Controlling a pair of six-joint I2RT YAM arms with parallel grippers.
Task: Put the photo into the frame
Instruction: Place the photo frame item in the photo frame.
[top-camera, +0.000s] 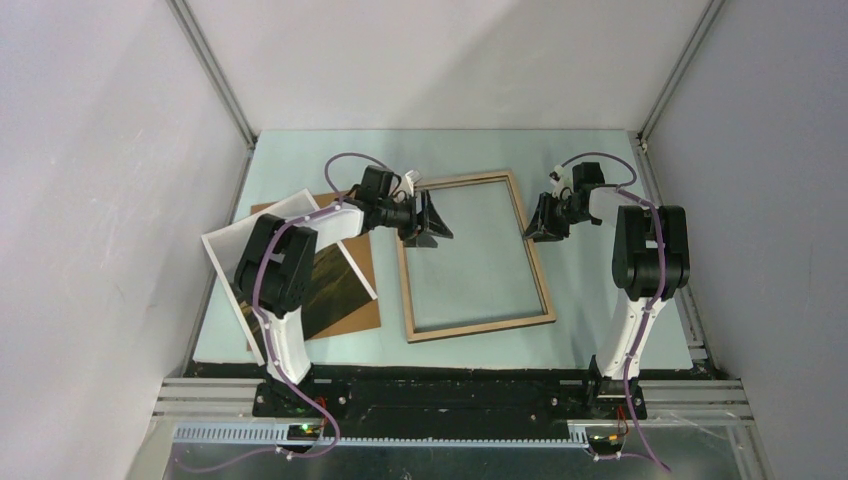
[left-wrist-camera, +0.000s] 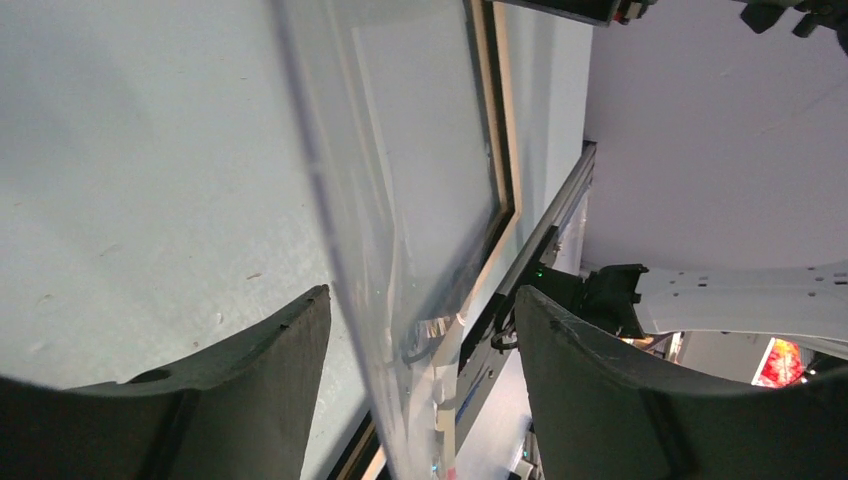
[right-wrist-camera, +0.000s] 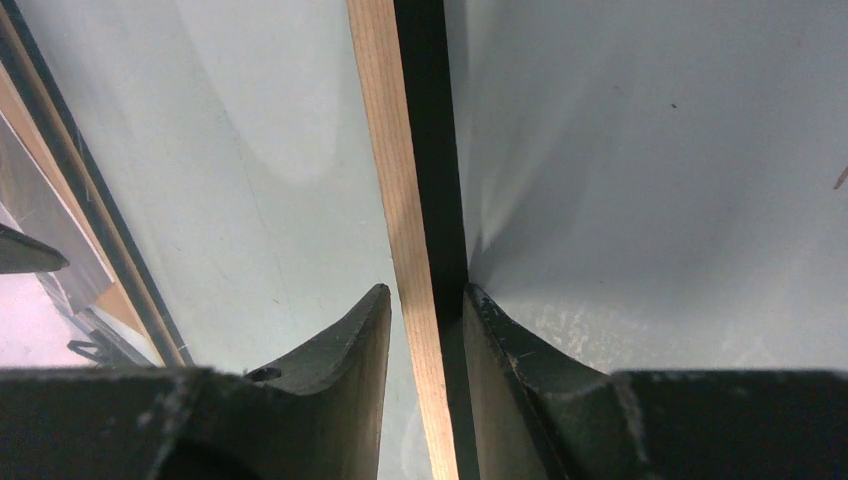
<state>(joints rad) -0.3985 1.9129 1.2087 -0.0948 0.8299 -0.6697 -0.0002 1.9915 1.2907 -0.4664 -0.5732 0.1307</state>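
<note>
One frame (top-camera: 480, 326) sits light-wood side up in the middle of the desk (top-camera: 590, 290), and two arms reach to its far half, one at each long side. The right fingers (right-wrist-camera: 505, 370) pinch the frame's right rail, which runs between them with its wood face toward one finger and its black edge against the other. The left fingers (left-wrist-camera: 265, 385) stand spread wide at the frame's left rail and hold nothing. A thin clear edge, possibly the pane, runs between them and touches neither. One photo (top-camera: 335, 283) lies left of the frame, near it but apart and partly hidden under the left arm. Its dark printed side faces up, and its white border is turned at an angle to the frame. Under the photo lies one brown panel (top-camera: 360, 318), whose near right corner comes just beside the frame's left rail.
</note>
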